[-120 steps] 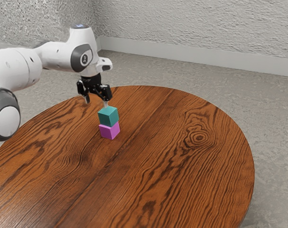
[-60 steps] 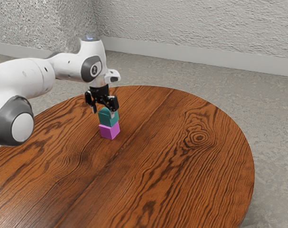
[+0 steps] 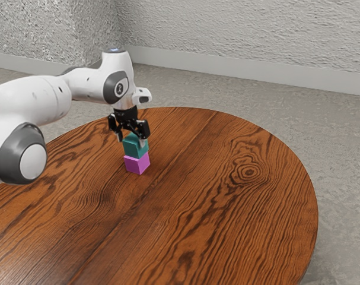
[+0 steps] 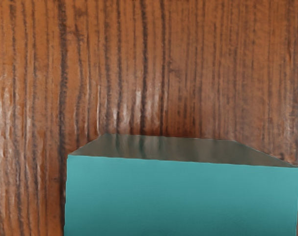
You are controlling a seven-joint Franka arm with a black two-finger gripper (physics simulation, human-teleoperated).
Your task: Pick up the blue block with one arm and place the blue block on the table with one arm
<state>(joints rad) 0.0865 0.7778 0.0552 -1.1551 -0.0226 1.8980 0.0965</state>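
Observation:
Around the upper part of the teal-blue block [image 3: 135, 147], my gripper [image 3: 131, 140] points down with its two fingers spread open, one on either side. One finger crosses in front of the block's side facing the exterior view's right. The block rests on a purple block [image 3: 137, 164], which stands on the round wooden table [image 3: 227, 208]. In the wrist view the teal-blue block [image 4: 183, 196] lies close under my hand, its top face large and one darker side face beyond the top edge.
Wood-grained tabletop [image 4: 139, 64] surrounds the stack. The table's curved edge [image 3: 317, 208] runs along the exterior view's right, with grey floor [image 3: 340, 154] beyond it and a pale wall [image 3: 257, 35] behind.
My hand has come down and toward the exterior view's right, from above and behind the stack to around the upper block. Both blocks have stayed in place.

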